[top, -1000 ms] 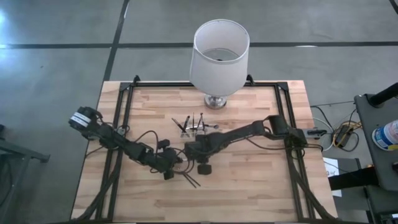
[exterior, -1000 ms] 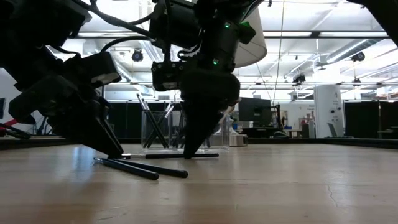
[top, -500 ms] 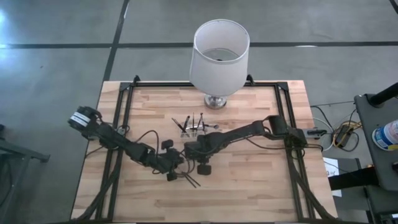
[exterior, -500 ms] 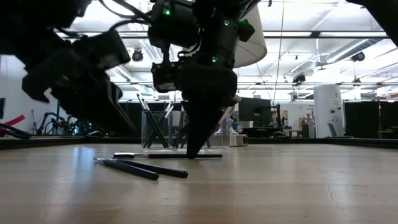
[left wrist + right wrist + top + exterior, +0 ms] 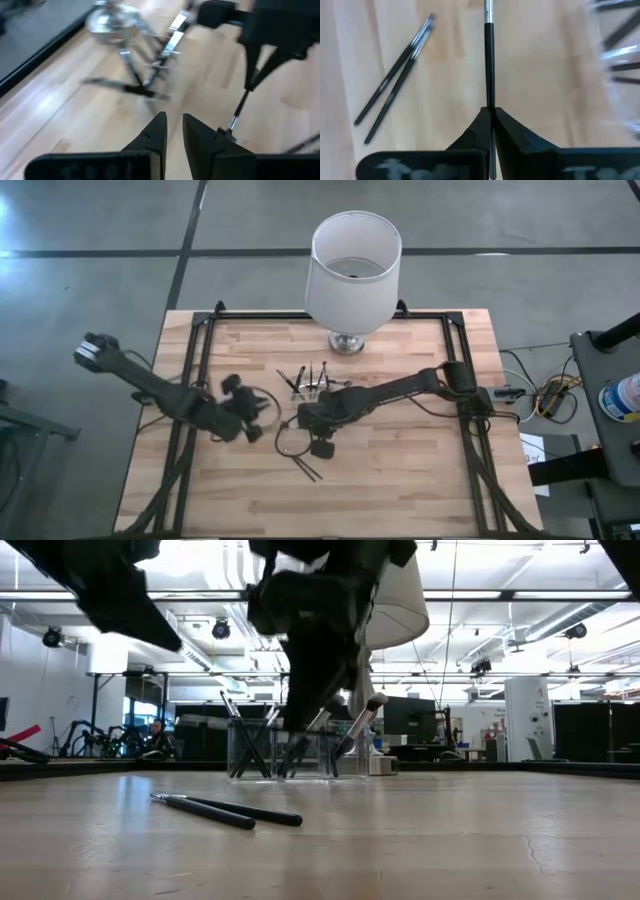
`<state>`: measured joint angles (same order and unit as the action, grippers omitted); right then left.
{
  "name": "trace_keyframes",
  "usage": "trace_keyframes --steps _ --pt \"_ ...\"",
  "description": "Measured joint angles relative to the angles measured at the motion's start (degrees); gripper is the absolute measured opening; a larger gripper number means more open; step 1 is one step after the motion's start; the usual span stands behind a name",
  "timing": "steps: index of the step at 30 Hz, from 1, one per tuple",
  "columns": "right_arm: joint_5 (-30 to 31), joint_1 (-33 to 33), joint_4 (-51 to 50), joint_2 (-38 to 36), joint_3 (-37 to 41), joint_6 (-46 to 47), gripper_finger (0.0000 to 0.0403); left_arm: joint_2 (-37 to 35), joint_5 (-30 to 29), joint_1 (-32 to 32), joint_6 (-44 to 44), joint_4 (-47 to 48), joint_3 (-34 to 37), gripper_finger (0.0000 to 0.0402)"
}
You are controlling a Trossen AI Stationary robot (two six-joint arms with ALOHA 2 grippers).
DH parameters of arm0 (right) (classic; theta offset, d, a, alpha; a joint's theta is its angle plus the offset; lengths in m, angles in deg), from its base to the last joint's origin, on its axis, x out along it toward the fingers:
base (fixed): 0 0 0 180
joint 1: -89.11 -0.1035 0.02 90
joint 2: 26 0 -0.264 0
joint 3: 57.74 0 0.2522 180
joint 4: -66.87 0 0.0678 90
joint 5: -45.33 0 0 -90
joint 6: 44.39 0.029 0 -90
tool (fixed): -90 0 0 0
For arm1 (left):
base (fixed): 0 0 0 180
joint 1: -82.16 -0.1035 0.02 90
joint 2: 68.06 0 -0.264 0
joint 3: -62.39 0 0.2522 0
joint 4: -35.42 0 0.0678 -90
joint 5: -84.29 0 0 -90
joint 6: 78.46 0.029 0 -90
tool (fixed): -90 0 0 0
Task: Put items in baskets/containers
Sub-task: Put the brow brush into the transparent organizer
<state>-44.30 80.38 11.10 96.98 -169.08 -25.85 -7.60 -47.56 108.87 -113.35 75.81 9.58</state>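
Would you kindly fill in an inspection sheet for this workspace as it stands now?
Surface: wooden table, bare around the work.
Job's things: clear holder with several brushes standing in it; two brushes lying side by side on the wood; one brush in the right gripper.
Clutter: white lamp at the far edge.
Grippers: right gripper shut on the brush, lifted off the table; left gripper holds nothing, jaws slightly apart.
Cables: dark cables looping off the arms.
Surroundings: workshop hall; seated person far behind.

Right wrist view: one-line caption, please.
Right gripper shut on a thin brush, two more brushes lying on the table.
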Motion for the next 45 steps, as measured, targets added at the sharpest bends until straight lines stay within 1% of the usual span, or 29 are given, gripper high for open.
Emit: trace_keyframes --steps 3,5,9,12,14,16,21,23,26,30,34,36,38,45 --pt "3.97 0.09 0.29 -1.90 0.00 1.96 0.0008 -7.48 -3.01 0.78 -7.77 7.42 0.17 0.0054" --pt "7.36 0.13 0.38 -3.44 0.00 4.27 0.0008 -12.15 -3.75 1.24 -11.24 8.40 1.02 0.0054" --pt "15.79 0.07 1.10 -7.06 0.00 11.08 0.0008 -19.26 -4.09 1.30 -14.48 7.74 2.43 0.0054" --pt "23.92 -0.04 3.35 -9.59 0.00 16.74 0.0008 -22.71 -6.72 1.30 -16.95 6.71 2.62 0.0056" --pt "28.71 -0.17 6.76 -10.67 0.04 18.75 0.0008 -24.39 -7.51 1.28 -17.32 3.90 2.67 0.0063" --pt "30.96 -0.26 10.67 -11.41 0.02 18.81 0.0008 -25.04 -7.70 1.30 -16.87 -0.46 2.69 0.0074" --pt "33.09 -0.37 17.80 -11.38 -0.33 17.32 0.0008 -23.81 -8.11 1.26 -12.13 -10.18 2.69 0.0098" --pt "35.22 -0.32 19.47 -11.38 -0.33 17.13 0.0008 -22.92 -8.17 1.17 -9.35 -12.99 2.73 0.0102" --pt "37.40 -0.27 23.42 -11.38 -0.32 17.31 0.0008 -21.48 -8.30 0.66 -8.87 -16.55 2.75 0.0103" --pt "36.95 -0.26 30.08 -11.37 -0.28 17.43 0.0008 -19.36 -9.82 -0.77 -7.21 -20.34 2.75 0.0103" --pt "34.37 -0.22 30.23 -11.35 -0.52 17.47 0.0008 -18.44 -10.65 -3.20 -3.21 -26.36 2.75 0.0103" --pt "32.65 -0.21 30.27 -11.38 -0.52 17.49 0.0008 -18.41 -10.06 -4.30 -2.26 -28.85 2.75 0.0103" --pt "32.35 -0.37 30.30 -11.38 -0.52 17.49 0.0008 -18.75 -9.37 -5.62 -2.05 -30.19 2.75 0.0103" --pt "32.15 -0.24 30.34 -11.40 -0.52 20.00 0.0008 -18.73 -4.97 -10.88 -4.69 -29.72 2.75 0.0103"
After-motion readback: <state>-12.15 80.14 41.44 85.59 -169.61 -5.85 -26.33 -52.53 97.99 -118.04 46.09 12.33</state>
